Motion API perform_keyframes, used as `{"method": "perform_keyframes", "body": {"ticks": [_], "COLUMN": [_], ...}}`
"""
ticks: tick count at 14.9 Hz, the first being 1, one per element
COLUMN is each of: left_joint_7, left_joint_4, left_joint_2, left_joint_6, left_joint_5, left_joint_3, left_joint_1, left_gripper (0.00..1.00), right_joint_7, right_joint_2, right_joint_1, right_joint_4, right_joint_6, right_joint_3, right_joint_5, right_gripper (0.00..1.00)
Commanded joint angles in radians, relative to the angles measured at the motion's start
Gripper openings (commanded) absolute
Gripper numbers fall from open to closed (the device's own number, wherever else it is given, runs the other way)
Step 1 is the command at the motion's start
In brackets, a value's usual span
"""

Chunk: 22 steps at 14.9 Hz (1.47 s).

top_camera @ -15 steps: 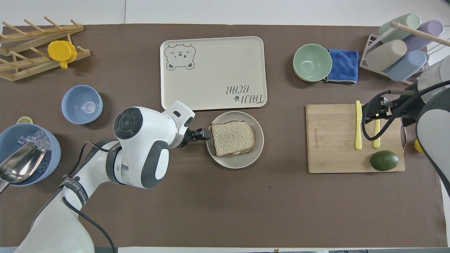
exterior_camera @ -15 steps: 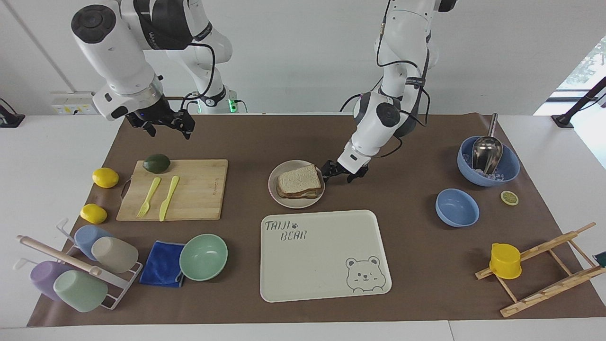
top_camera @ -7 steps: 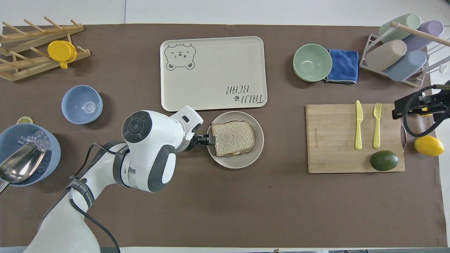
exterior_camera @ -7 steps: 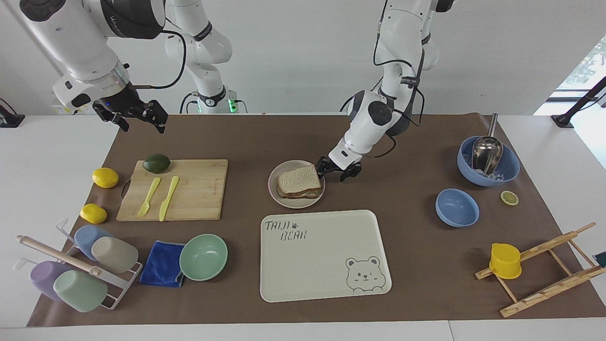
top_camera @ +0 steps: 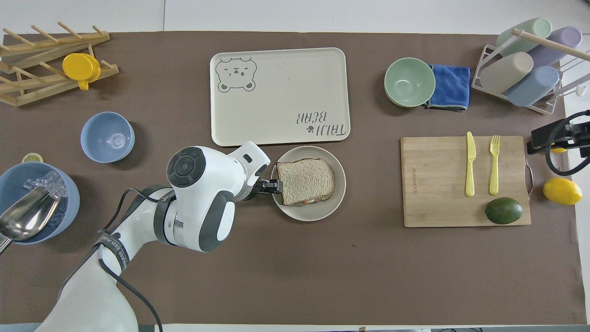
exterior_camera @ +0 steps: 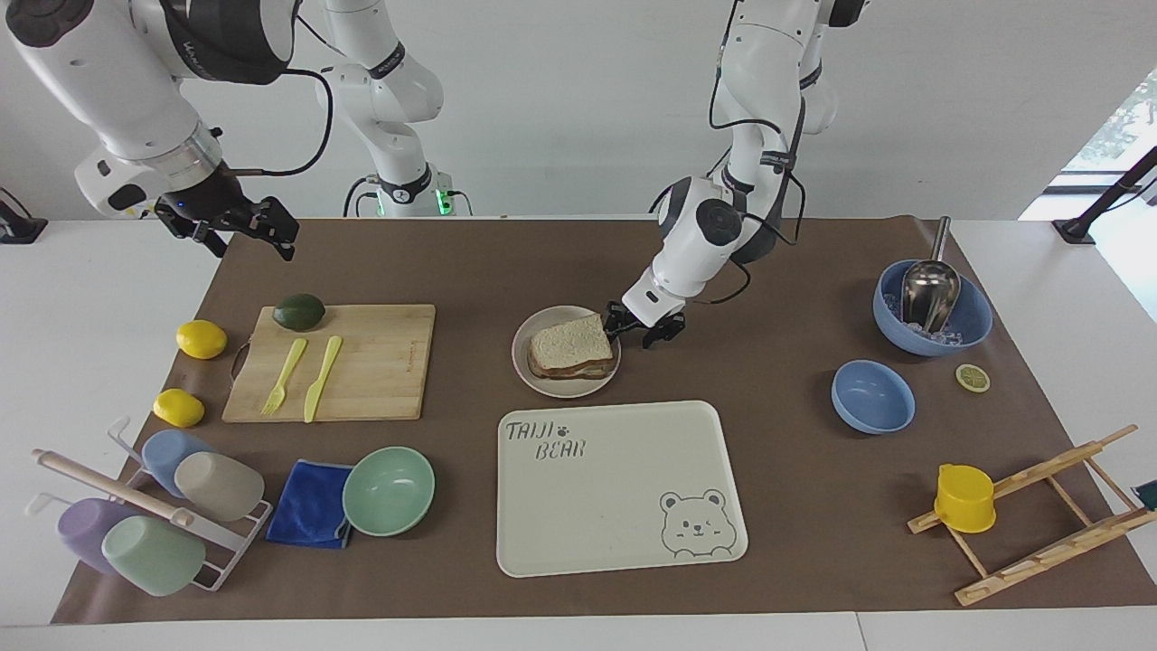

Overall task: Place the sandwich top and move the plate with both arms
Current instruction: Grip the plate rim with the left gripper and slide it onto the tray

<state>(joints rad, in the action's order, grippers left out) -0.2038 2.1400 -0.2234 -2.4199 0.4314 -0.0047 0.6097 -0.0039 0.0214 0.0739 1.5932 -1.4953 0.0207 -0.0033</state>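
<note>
Shifted since a second ago: right gripper (exterior_camera: 237,228), swung off the cutting board (exterior_camera: 362,362) out to the middle of the mat's side edge at the right arm's end; left gripper (exterior_camera: 644,327), drawn in close against the plate (exterior_camera: 522,360) rim.

Item, sandwich top (exterior_camera: 569,342): lying flat as the upper layer of the stack on the plate, crust edges roughly matching the slice below. Judged placed; no further seating apparent.

Item, plate: mid-table, resting on the brown mat between the robots' edge and the Taiji Bear tray (exterior_camera: 624,542), which sits just beside it toward the table edge away from the robots. Not yet lifted.

Item, left gripper: low at the plate rim on the side toward the left arm's end, fingers well parted, straddling or just touching the rim; nothing lifted. Apparently set there to take one side of the plate.

Item, right gripper: raised, parted, holding nothing, well apart from the plate. Judged out of the way for now; second hold on the plate's free rim still lacking.

Item, tray: bare, probable destination given its closeness.

Risk noted: one-sided lift liable to tilt the plate and slide the stack.
</note>
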Motion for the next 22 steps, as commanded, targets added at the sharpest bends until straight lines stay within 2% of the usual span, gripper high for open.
{"method": "perform_keyframes", "body": {"ticks": [1, 10, 15, 18, 22], "left_joint_7": [0.023, 0.011, 0.003, -0.034, -0.034], "left_joint_4": [-0.014, -0.017, -0.017, -0.017, -0.017], "left_joint_2": [-0.013, -0.021, -0.021, -0.021, -0.021], "left_joint_6": [-0.016, -0.024, -0.025, -0.025, -0.024], "left_joint_5": [0.049, 0.058, 0.073, 0.073, 0.075], "left_joint_3": [0.014, 0.014, 0.014, 0.015, 0.014], "left_joint_1": [0.019, 0.036, 0.05, 0.051, 0.051], "left_gripper": [0.56, 0.29, 0.23, 0.0, 0.0], "right_joint_7": [-0.016, -0.013, -0.013, -0.013, -0.013], "right_joint_2": [-0.014, -0.02, -0.02, -0.02, -0.02], "right_joint_1": [0.01, 0.01, 0.009, 0.009, 0.009], "right_joint_4": [0.014, 0.021, 0.021, 0.021, 0.021], "right_joint_6": [0.012, 0.012, 0.014, 0.014, 0.014], "right_joint_3": [-0.007, -0.007, -0.007, -0.007, -0.007], "right_joint_5": [0.009, 0.011, 0.012, 0.012, 0.012], "right_gripper": [1.0, 1.0, 1.0, 1.0, 1.0]}}
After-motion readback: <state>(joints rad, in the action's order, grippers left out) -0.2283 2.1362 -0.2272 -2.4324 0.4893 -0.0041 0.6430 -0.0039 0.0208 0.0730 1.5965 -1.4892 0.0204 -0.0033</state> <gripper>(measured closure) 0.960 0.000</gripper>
